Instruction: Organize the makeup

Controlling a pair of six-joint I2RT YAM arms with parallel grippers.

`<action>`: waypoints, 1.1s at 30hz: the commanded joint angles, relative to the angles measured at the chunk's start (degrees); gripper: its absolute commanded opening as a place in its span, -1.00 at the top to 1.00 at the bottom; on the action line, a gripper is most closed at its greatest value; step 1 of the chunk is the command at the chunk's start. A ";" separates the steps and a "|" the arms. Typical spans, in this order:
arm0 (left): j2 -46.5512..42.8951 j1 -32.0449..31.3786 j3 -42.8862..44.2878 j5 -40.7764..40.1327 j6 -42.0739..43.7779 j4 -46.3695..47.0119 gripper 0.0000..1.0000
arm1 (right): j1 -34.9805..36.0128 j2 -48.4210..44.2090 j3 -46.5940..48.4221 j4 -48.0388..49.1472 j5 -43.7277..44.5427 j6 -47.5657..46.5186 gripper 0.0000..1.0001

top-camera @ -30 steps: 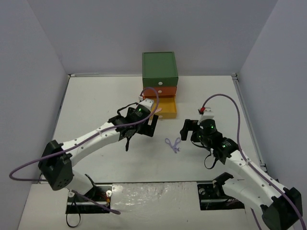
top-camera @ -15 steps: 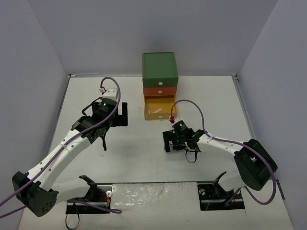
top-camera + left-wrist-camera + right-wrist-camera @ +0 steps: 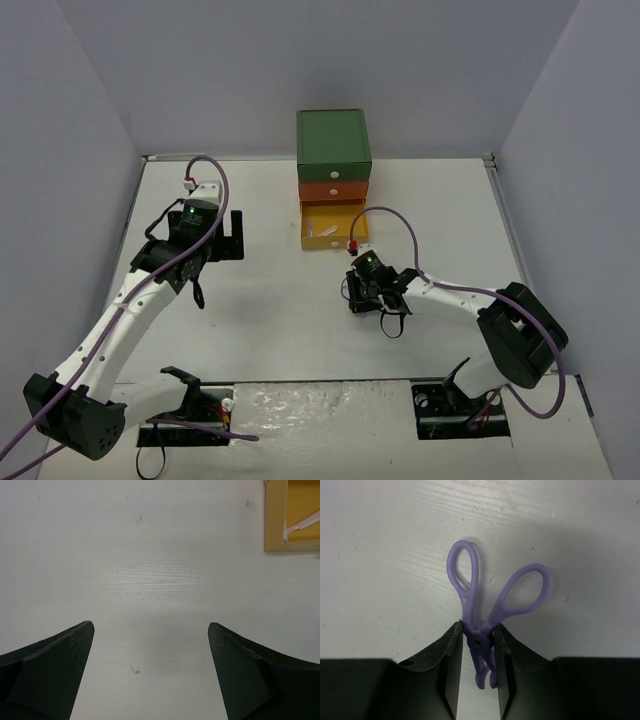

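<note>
Right gripper (image 3: pixel 478 632) is clamped on one lilac tool (image 3: pixel 468 605) at its pivot; left gripper (image 3: pixel 150 625) is held spread. Two pale sticks are seen in the open yellow drawer (image 3: pixel 335 243) by the far edge.

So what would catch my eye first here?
Probably the lilac scissors on the white table, pinched at the pivot by the right tool. Behind them, at the table's far edge, stands a box with a green top and its yellow drawer open. The left tool hangs open over the table, off to the left.
</note>
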 commanded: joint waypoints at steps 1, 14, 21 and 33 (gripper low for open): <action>-1.60 1.19 0.65 2.12 2.10 1.96 -0.94 | 0.92 -1.48 4.38 0.06 1.50 -1.02 0.60; -3.78 3.23 -0.77 3.45 3.57 2.83 -0.94 | -0.04 2.64 23.52 -3.36 5.94 -8.33 0.69; -5.25 3.65 -2.46 2.77 3.58 3.17 -0.94 | -5.66 17.63 41.58 -3.62 3.54 -25.34 0.70; -5.80 4.04 -2.81 2.61 3.78 3.12 -0.94 | -7.29 27.42 53.11 -4.05 3.07 -41.54 -0.09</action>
